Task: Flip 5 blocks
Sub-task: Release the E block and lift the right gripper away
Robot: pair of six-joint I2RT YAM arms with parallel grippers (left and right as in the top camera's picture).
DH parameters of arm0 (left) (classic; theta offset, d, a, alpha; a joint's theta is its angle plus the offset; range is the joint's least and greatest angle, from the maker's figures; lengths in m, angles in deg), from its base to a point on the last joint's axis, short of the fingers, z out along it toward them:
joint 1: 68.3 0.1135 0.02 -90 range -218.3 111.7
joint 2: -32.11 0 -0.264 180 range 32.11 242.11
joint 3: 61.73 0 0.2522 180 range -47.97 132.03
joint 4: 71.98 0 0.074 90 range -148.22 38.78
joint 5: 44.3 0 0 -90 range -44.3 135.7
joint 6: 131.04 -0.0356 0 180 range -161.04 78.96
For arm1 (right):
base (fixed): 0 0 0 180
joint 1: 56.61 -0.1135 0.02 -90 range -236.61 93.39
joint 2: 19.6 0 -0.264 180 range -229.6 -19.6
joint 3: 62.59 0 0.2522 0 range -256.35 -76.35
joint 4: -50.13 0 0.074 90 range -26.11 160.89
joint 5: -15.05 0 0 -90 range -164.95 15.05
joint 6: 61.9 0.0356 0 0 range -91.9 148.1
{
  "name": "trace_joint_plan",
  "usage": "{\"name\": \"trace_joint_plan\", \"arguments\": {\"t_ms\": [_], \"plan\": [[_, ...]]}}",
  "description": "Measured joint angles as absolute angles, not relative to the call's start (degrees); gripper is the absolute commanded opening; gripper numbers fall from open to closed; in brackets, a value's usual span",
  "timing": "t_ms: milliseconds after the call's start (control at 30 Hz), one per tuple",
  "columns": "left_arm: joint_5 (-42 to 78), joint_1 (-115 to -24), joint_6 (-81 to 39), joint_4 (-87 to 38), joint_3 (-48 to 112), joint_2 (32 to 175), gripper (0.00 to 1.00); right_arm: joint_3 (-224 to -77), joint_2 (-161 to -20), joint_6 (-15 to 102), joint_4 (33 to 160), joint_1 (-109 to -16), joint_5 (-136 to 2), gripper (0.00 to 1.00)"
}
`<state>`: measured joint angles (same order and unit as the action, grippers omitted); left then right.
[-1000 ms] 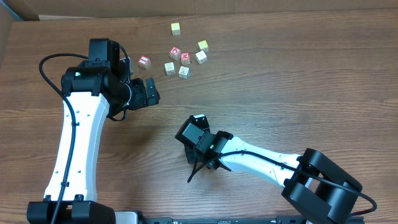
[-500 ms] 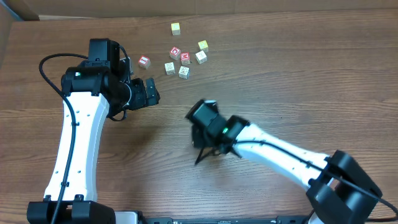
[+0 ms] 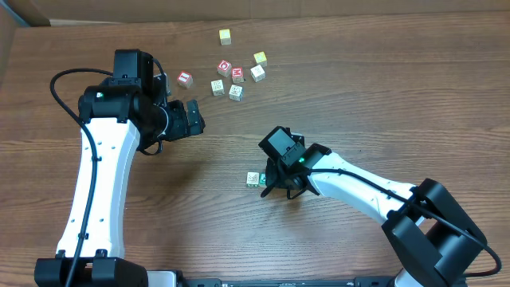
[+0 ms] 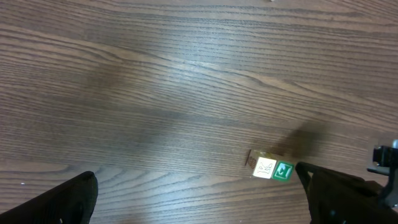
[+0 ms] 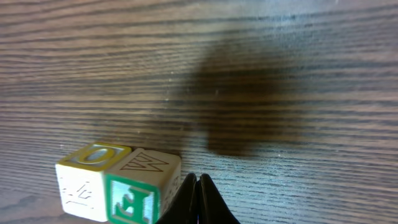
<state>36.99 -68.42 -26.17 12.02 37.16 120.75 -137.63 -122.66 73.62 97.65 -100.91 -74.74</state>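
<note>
Several small wooden blocks lie in a loose cluster at the table's far middle, among them a red-faced one (image 3: 185,78), a pale one (image 3: 217,87) and a yellowish one (image 3: 225,36). Two more cubes sit side by side mid-table (image 3: 253,178). One has a yellow "O" on top (image 5: 93,155); the other has a "W" on top and a green front face (image 5: 142,186). My right gripper (image 5: 198,190) is shut, and its tips touch the green-faced cube's right side. My left gripper (image 3: 191,118) hangs open and empty below the red-faced block. It also sees the pair (image 4: 272,168).
Red "D" (image 3: 225,68) and "M" (image 3: 237,75) cubes sit inside the far cluster. A cardboard wall (image 3: 6,36) borders the table's far left corner. My left arm's white link (image 3: 100,183) stands over the left side.
My right arm has swung right and away from me, uncovering the pair of cubes now at its fingertips. The left arm has not moved.
</note>
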Motion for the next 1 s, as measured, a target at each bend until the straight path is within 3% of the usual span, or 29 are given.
{"name": "trace_joint_plan", "arguments": {"t_ms": [667, 900, 967, 1000], "plan": [[36.99, -68.42, -26.17, 12.02, 37.16, 120.75, 1.00, -137.04, -122.69, 71.52, 92.43, -100.95, -71.99, 0.04], [36.99, -68.42, -26.17, 12.02, 37.16, 120.75, 1.00, -139.60, -122.69, 66.89, 96.65, -98.37, -73.28, 0.04], [36.99, -68.42, -26.17, 12.02, 37.16, 120.75, 1.00, -142.37, -122.69, 64.81, 97.78, -96.25, -73.49, 0.16], [36.99, -68.42, -26.17, 12.02, 37.16, 120.75, 1.00, -144.19, -122.69, 63.67, 98.61, -95.09, -73.65, 0.36]]}}
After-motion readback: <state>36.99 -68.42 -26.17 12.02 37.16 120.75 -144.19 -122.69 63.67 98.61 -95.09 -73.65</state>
